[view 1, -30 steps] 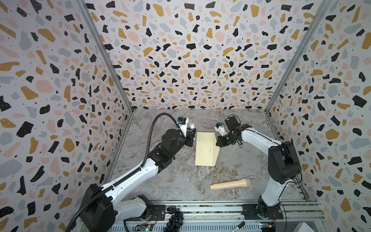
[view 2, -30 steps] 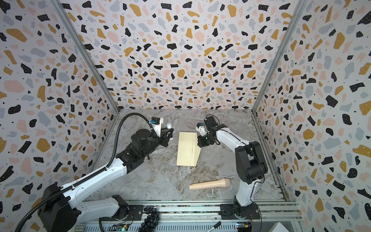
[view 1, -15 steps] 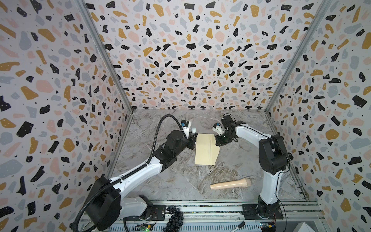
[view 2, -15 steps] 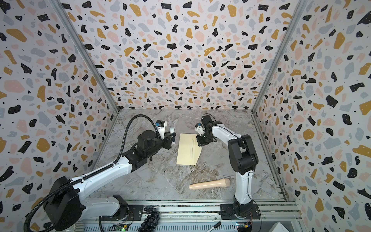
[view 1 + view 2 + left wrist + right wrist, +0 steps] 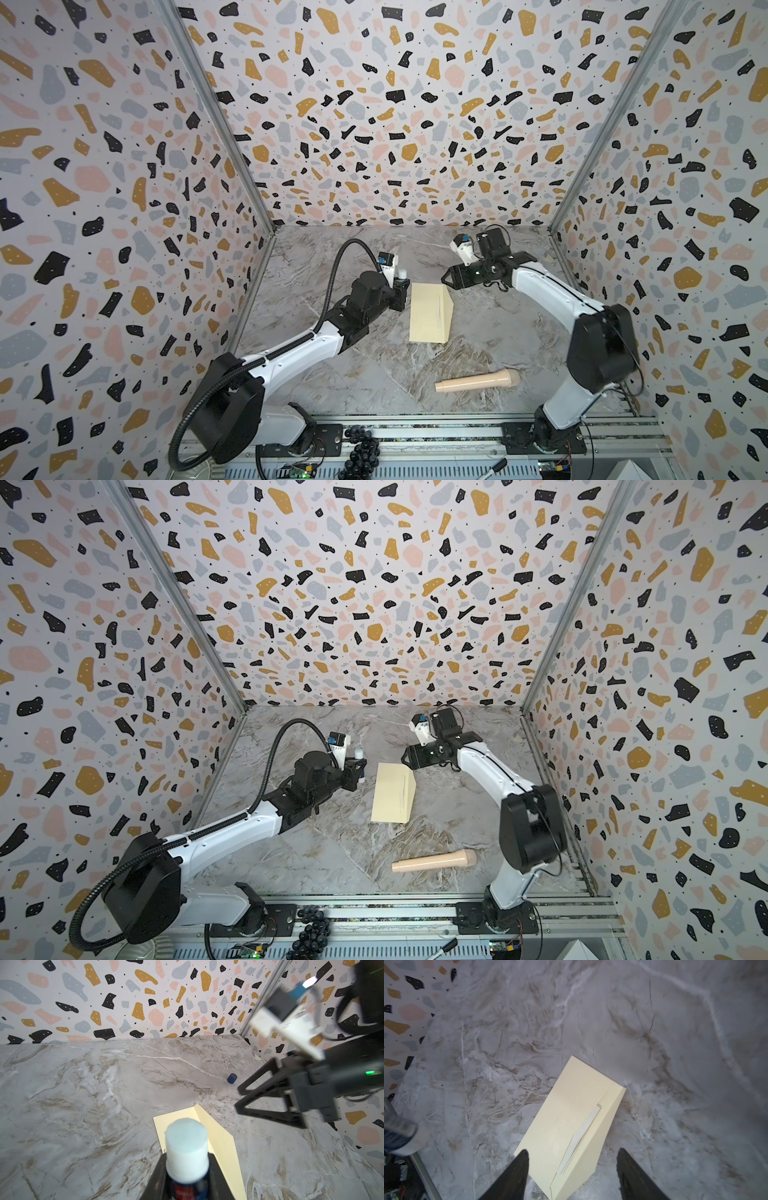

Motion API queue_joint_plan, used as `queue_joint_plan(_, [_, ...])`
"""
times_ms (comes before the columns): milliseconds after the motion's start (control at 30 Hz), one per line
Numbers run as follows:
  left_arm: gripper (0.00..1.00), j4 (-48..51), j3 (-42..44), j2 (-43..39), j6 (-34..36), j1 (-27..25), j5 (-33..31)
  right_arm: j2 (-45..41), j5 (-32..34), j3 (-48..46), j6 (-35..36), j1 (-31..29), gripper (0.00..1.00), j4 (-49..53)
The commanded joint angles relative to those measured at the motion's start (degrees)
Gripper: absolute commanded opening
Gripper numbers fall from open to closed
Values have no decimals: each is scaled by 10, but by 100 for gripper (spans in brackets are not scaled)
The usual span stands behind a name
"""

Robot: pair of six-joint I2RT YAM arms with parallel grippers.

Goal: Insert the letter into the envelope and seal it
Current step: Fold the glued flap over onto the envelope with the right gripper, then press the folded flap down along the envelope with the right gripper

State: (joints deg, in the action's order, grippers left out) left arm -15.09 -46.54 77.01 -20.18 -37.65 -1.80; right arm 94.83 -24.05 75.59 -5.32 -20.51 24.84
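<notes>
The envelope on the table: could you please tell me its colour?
The envelope is pale cream-yellow, clearest in the right wrist view.

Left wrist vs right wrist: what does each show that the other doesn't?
Left wrist only: the loose blue cap and the right gripper seen whole, jaws open. Right wrist only: the pale sliver along the flap edge. Both: the envelope, the marble table, and probably the glue stick: clamped in the left gripper up close, versus a blur at the right wrist's frame edge.
</notes>
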Motion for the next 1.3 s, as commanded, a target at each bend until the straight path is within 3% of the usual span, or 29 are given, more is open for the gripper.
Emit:
queue_joint_plan(0, [0,-40,8,12,-6,1,0,-110,-32,-83,-45,29,86,-121])
queue_joint_plan(100, [0,-61,19,21,-14,1,0,-181,-39,-174,-74,53,93,-201])
queue_joint_plan(233, [0,-72,26,39,-24,-2,0,-234,-82,-272,-157,103,86,-282])
queue_joint_plan(367, [0,-81,31,64,-25,-16,0,-237,-143,-350,-262,165,60,-355])
queue_joint_plan(500, [0,-87,30,95,-26,-30,1,-201,-191,-392,-321,191,31,-401])
queue_joint_plan(600, [0,-91,29,118,-30,-33,5,-169,-197,-414,-346,190,20,-432])
queue_joint_plan(1033, [0,-112,24,198,-40,-36,19,-62,-159,-423,-397,120,3,-516])
queue_joint_plan(1267, [0,-116,27,218,-40,-37,18,-15,-155,-406,-421,91,0,-545])
